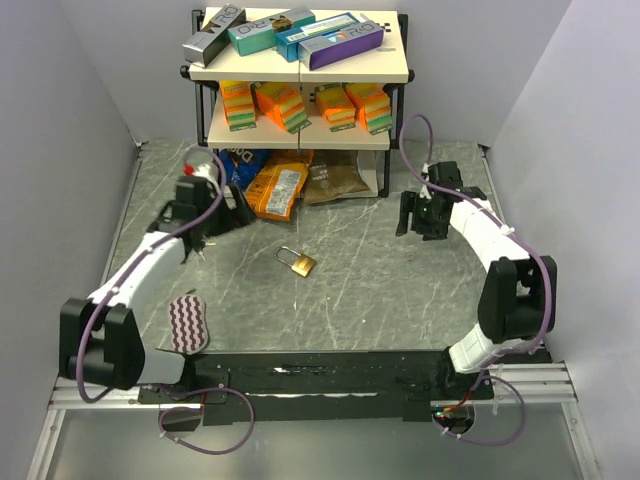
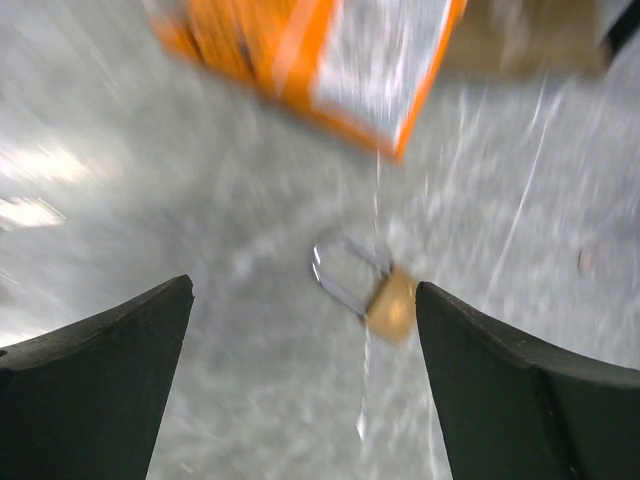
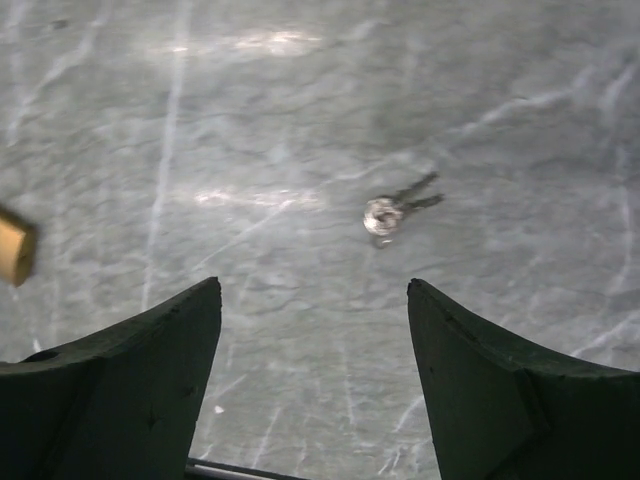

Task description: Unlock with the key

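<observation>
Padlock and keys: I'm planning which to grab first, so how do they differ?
The padlock has a brass body and silver shackle; the keys are plain grey metal. The padlock is clearly larger than the keys. Both lie flat on the table, ungripped.

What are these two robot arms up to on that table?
They are set up to unlock a padlock with a key, but nothing is being held yet. The brass padlock lies on the table between the arms, and the small key lies apart from it on the right side. The left tool is open and faces the padlock. The right tool is open and faces the key. Neither touches anything.
</observation>
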`<action>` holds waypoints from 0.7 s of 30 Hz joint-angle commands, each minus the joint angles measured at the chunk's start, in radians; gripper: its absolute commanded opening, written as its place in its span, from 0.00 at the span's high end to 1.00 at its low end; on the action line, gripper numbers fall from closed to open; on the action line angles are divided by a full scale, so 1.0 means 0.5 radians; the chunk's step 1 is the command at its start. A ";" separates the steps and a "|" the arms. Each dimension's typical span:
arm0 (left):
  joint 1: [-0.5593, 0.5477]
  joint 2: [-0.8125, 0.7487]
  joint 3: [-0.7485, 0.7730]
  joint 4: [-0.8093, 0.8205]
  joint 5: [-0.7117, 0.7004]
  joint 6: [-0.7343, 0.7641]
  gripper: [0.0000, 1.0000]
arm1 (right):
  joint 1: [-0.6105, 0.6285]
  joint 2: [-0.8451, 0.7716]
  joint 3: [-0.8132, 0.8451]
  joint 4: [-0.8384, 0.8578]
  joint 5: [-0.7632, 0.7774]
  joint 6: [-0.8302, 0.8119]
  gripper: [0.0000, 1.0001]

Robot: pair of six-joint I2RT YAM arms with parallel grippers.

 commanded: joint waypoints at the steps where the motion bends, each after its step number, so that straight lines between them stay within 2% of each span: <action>1: -0.181 0.054 -0.120 0.181 0.138 -0.248 0.03 | -0.101 0.130 0.006 0.001 0.096 -0.023 0.20; 4: -0.264 0.063 -0.151 0.209 0.157 -0.288 0.03 | -0.104 0.271 0.019 0.019 0.115 -0.029 0.23; 7: -0.286 0.078 -0.114 0.185 0.142 -0.288 0.03 | -0.108 0.360 0.022 0.022 0.105 -0.017 0.29; 14: -0.286 0.106 0.005 0.089 0.068 -0.233 0.03 | -0.104 0.428 -0.058 0.074 0.075 -0.001 0.44; 21: -0.289 0.207 -0.019 0.184 0.132 -0.361 0.03 | -0.104 0.468 -0.135 0.127 0.004 -0.001 0.53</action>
